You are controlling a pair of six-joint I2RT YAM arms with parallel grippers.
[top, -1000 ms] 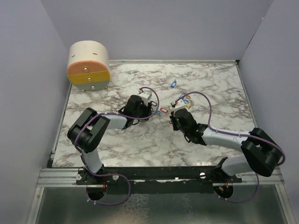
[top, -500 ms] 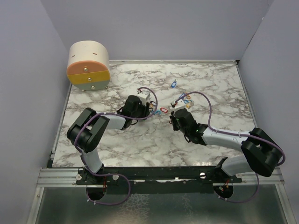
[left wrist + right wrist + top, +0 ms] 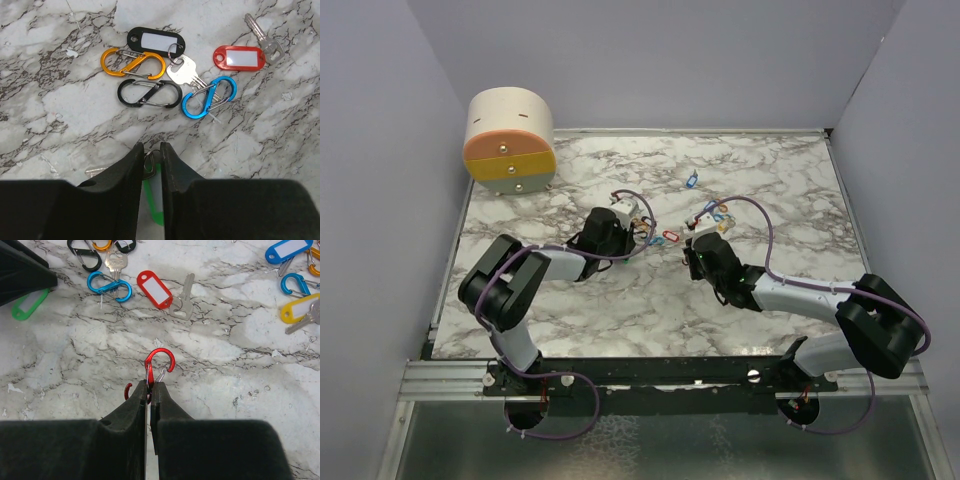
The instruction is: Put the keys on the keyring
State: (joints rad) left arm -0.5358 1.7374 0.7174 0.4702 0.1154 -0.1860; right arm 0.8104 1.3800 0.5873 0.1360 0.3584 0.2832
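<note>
At the bottom centre of the left wrist view, my left claw [image 3: 150, 151] is closing around the metal split ring [image 3: 149, 165] of the green plastic key tag [image 3: 152, 200], and I am aiming for a firm, centred hold before meeting the red S-shaped metal carabiner [image 3: 149, 371] clamped in my right claw [image 3: 150, 386].

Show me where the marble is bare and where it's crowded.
Bare: the right side of the table, between the tag cluster and the wall; the far strip between the drawer box and the lone blue tag; the near strip along the front edge. Crowded: the centre, around the left gripper and right gripper, littered with carabiners.
</note>
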